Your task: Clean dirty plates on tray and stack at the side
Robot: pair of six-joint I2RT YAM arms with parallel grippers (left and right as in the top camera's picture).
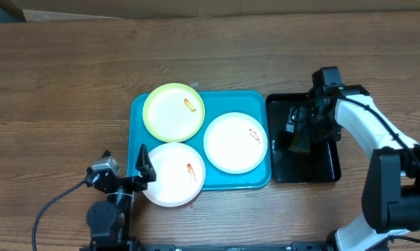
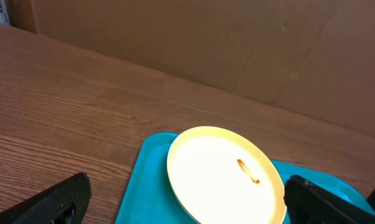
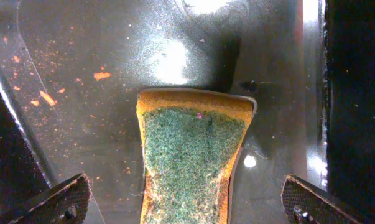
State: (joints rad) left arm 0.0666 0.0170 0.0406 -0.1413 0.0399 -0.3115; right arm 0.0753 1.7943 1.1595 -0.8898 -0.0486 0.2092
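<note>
Brown wood-grain bench point(image 1: 56, 84), seen from overhead, w/ a plain cardboard wall point(image 2: 237, 50) closing off its far side. At centre sits the turquoise tray point(image 1: 136, 111) carrying three plates, each marked w/ a small red-orange smear. The yellow-green plate point(image 1: 169, 115) lies at the far-left corner, slightly over the far rim. A white plate point(image 1: 230, 146) lies on the right half, inside the rim. The second white plate point(image 1: 169, 178) is at near left, hanging over the near rim above the bench. Just right of the turquoise tray lies a smaller black tray point(image 1: 328, 171), glossy and wet, flecked w/ orange specks. In it lies a sponge point(image 3: 190, 149), green scouring face up on a yellow-orange body. Right tool point(image 1: 301, 129) hangs over that sponge, jaws spread wide, gripping nothing. Left tool point(image 1: 125, 162) is held raised near the bench's front edge, also spread wide and empty, one finger over the turquoise tray's near-left corner.
</note>
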